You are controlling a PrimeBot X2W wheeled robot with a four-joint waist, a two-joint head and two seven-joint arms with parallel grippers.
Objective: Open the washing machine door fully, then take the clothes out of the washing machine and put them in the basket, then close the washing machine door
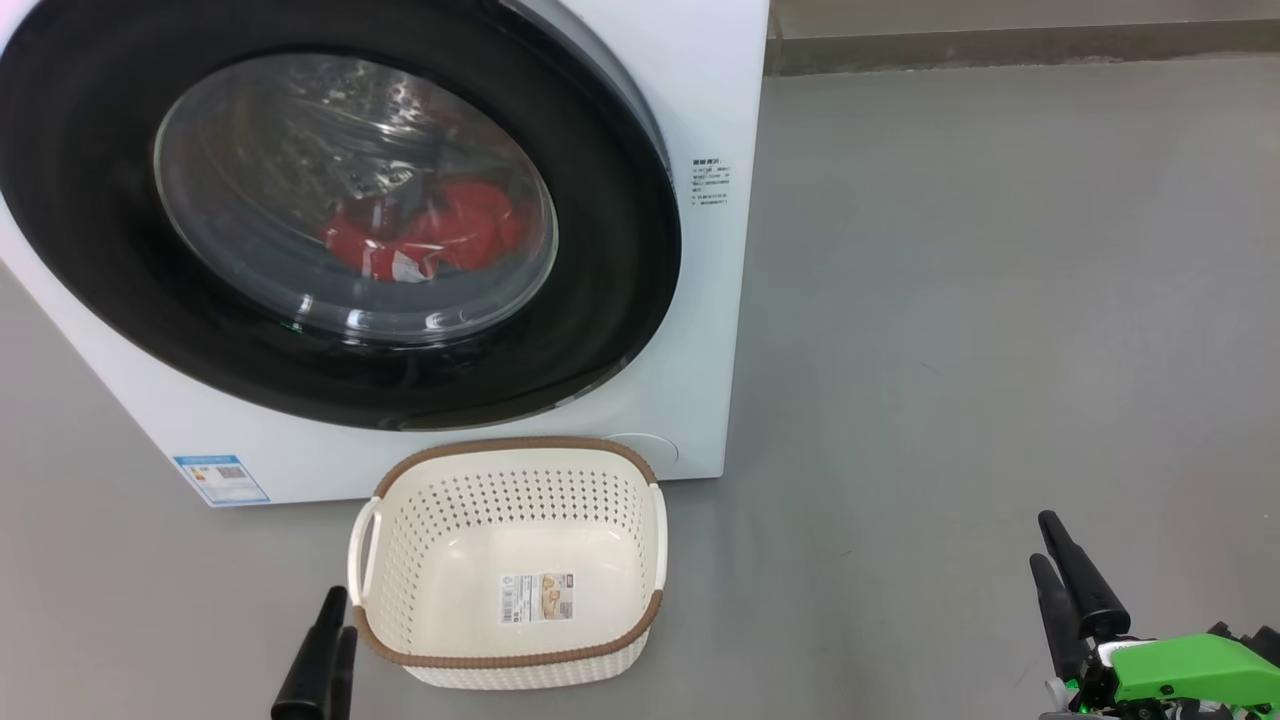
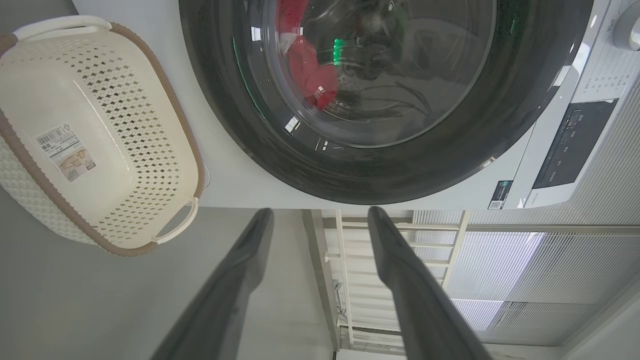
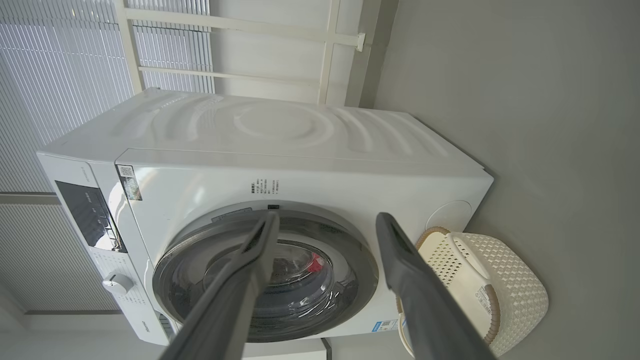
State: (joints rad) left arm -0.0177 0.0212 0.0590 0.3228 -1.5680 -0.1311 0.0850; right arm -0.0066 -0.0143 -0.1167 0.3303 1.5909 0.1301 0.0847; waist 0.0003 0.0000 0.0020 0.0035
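Washing machine (image 1: 700,100) far left, top cropped off. Washing machine door (image 1: 100,250) looks shut, glass kinda glary. Basket (image 1: 510,445) on floor just in front. Clothes (image 1: 450,230) a red blur inside the drum. Left gripper (image 1: 340,615) and right gripper (image 1: 1043,540) near, fingers spread, holding nothing.

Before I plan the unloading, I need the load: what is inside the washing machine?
Through the glass of the washing machine door: red clothes with a white patch, low in the drum. Whatever lies beneath or behind them is covered.
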